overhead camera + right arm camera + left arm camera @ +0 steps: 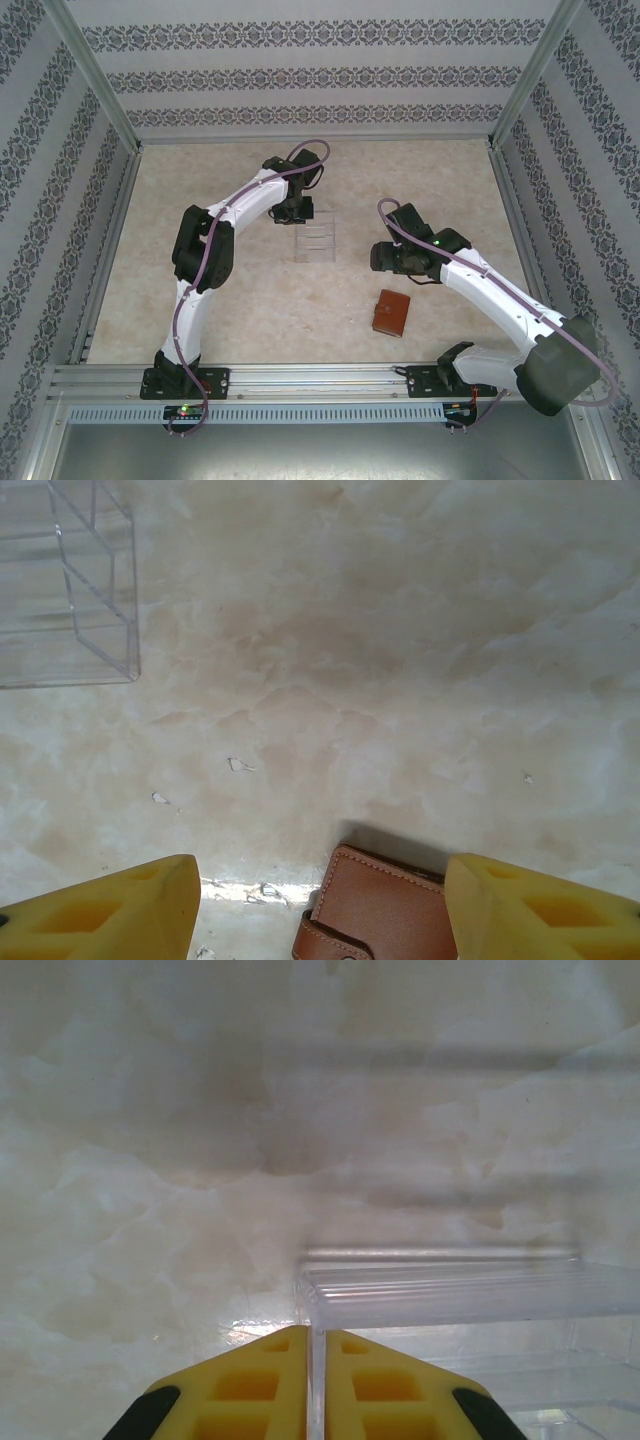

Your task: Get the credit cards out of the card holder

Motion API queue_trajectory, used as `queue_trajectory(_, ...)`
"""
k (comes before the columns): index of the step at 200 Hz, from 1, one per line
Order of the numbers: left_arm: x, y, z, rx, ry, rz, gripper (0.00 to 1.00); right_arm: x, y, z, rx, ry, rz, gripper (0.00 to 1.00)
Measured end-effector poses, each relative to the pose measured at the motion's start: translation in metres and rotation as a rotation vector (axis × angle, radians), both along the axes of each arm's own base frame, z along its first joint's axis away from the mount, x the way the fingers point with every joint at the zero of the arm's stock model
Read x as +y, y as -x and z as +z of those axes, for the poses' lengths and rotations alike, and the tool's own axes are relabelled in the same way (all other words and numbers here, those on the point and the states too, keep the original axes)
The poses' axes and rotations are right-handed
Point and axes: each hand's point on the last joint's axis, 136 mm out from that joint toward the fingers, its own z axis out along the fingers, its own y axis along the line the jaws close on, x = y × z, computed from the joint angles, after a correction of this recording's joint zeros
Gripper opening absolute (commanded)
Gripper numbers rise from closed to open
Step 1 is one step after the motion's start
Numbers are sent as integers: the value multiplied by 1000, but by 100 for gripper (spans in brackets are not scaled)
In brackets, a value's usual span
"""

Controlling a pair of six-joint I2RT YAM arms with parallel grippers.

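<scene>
Overhead view of two white robot arms reaching over a cream, marble-patterned table (240,300). The space is boxed in by walls (300,75) papered in white with grey damask bands, held by slanting aluminium posts (95,72), and a slotted metal rail (300,378) runs along the near edge where both arms are bolted.

The right gripper (385,258) hangs released, its jaws spread wide. In its wrist view, the two yellow fingers (110,910) sit at the bottom corners of the right gripper (320,865), well apart from each other. The card holder (385,905) lies between them, under the gap and not touched by either finger. It is a reddish-brown leather wallet, folded closed, with pale stitching along its edge and a short strap tab (325,942) wrapping its side. From above, the card holder (391,313) lies flat on the table just on the base side of this gripper.

The left gripper (293,215) is at the far end of a clear plastic tray (315,240). In its wrist view, the left gripper (315,1332) has its yellow fingers (250,1380) clenched almost together, with a thin wall of the tray (450,1295) standing in the slit between them (the glare makes actual contact hard to judge). The same tray (70,590), with clear dividers inside, lies ahead and to the left of the right gripper
</scene>
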Motion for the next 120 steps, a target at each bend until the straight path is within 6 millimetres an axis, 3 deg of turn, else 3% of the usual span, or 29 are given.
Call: queue_trajectory(120, -1, 0, 8, -14, 11, -2, 19, 5, 4, -1, 18, -29, -13, 69)
